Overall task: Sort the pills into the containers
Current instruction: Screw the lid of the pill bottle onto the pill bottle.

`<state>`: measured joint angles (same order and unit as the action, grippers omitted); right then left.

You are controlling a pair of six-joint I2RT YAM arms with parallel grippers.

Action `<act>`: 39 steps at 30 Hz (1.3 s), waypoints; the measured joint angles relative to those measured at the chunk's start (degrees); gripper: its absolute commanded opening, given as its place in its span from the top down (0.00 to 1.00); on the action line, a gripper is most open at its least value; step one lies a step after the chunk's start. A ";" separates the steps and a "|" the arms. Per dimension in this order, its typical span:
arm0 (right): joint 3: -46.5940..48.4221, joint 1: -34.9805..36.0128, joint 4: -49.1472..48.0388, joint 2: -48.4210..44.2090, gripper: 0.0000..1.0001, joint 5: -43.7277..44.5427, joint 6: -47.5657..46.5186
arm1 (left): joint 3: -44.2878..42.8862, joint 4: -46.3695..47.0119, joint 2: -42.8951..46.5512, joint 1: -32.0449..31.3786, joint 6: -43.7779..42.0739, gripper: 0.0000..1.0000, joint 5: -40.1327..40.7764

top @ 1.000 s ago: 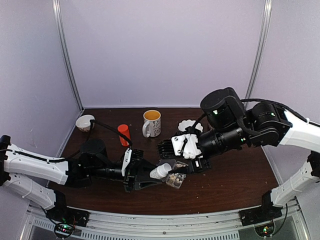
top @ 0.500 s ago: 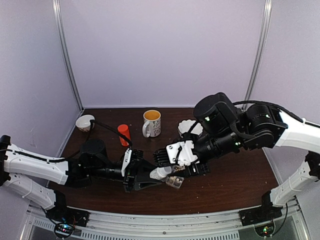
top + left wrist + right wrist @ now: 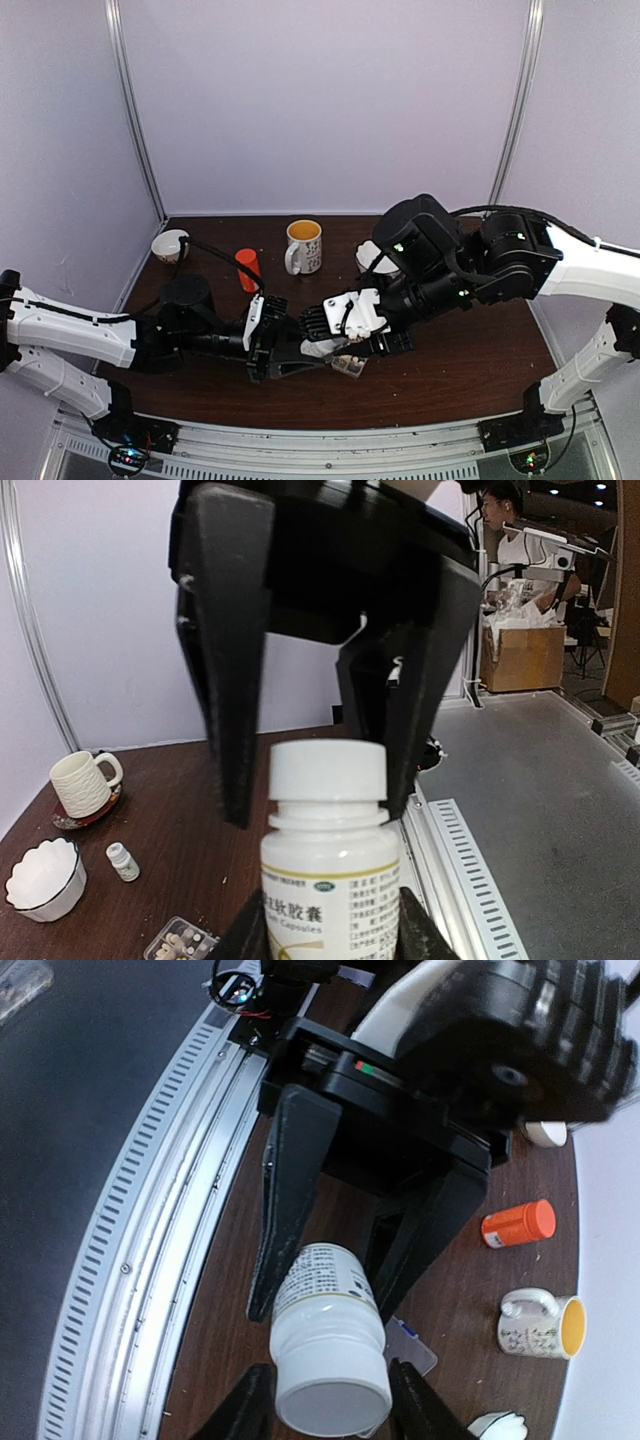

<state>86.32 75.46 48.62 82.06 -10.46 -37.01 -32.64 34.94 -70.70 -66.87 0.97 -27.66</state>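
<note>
My left gripper (image 3: 305, 352) is shut on the body of a white pill bottle (image 3: 330, 875) and holds it above the table, cap pointing at the right arm. My right gripper (image 3: 335, 338) has a finger on each side of the bottle's white cap (image 3: 330, 1397), and its fingertips (image 3: 247, 1405) stand a little clear of the cap. The clear organizer box (image 3: 350, 366) lies on the table just under both grippers. Whitish and tan pills (image 3: 178, 943) show in its compartments. Its lid (image 3: 412, 1350) shows behind the bottle in the right wrist view.
An orange bottle (image 3: 247, 268), a yellow-lined mug (image 3: 303, 246), a small white bowl (image 3: 170, 244) and a white scalloped dish (image 3: 368, 254) stand toward the back. A small white bottle (image 3: 122, 861) stands on the table. The metal front rail (image 3: 150, 1210) runs close below the grippers.
My right arm has moved down a little, lowering its gripper around the bottle's cap. My left gripper has stayed put with the bottle.
</note>
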 measured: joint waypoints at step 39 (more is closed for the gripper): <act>-0.50 0.04 -2.03 -2.49 0.58 -1.11 1.38 | -0.15 0.02 -0.15 0.00 0.00 0.85 -0.66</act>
<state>85.82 75.50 46.59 79.57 -11.57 -35.64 -32.80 34.96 -70.85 -66.87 0.97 -28.32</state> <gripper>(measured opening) 0.434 0.353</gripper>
